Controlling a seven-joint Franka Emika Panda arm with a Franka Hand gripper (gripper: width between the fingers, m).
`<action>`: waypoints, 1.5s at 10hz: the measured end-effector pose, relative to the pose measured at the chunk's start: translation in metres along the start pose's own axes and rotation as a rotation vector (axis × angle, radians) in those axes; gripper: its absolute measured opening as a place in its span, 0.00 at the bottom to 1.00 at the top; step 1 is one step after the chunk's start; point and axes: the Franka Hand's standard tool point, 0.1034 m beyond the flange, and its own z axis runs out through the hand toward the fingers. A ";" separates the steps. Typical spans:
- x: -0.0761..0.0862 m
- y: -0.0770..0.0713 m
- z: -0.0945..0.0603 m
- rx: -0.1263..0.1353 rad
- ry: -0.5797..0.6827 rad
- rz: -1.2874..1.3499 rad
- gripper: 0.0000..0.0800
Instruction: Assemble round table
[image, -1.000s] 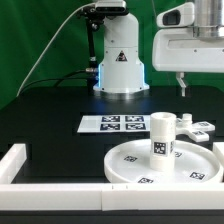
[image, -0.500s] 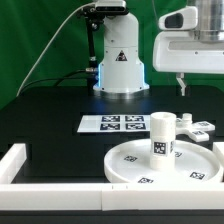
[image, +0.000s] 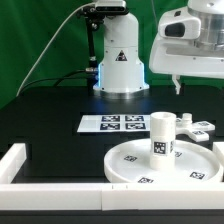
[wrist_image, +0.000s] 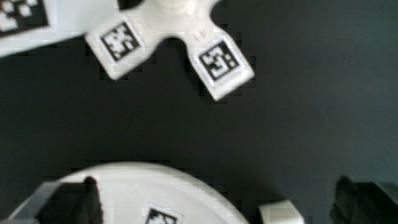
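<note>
The round disc (image: 140, 160) lies at the front right of the black table. The short cylindrical leg (image: 161, 135) stands upright on the disc's hub. The cross-shaped foot (image: 196, 127) lies flat just behind the disc, and also shows in the wrist view (wrist_image: 169, 40). My gripper (image: 177, 87) hangs well above the table, over the foot area. In the wrist view it (wrist_image: 217, 205) is open and empty, with dark fingers (wrist_image: 71, 200) wide apart. A rounded white part with a tag (wrist_image: 151, 190) lies below them. That part is the disc.
The marker board (image: 115, 123) lies flat at the table's middle. White border rails (image: 55, 188) run along the front edge and the left corner. The arm's white base (image: 120, 65) stands at the back, against a green backdrop.
The gripper has shifted slightly toward the exterior view's left and turned a little. The parts on the table have not moved.
</note>
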 end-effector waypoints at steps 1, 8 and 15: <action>0.006 0.006 0.009 0.003 -0.040 -0.175 0.81; -0.018 -0.002 0.040 -0.101 -0.439 -0.287 0.81; -0.039 -0.021 0.058 -0.212 -0.471 -0.438 0.81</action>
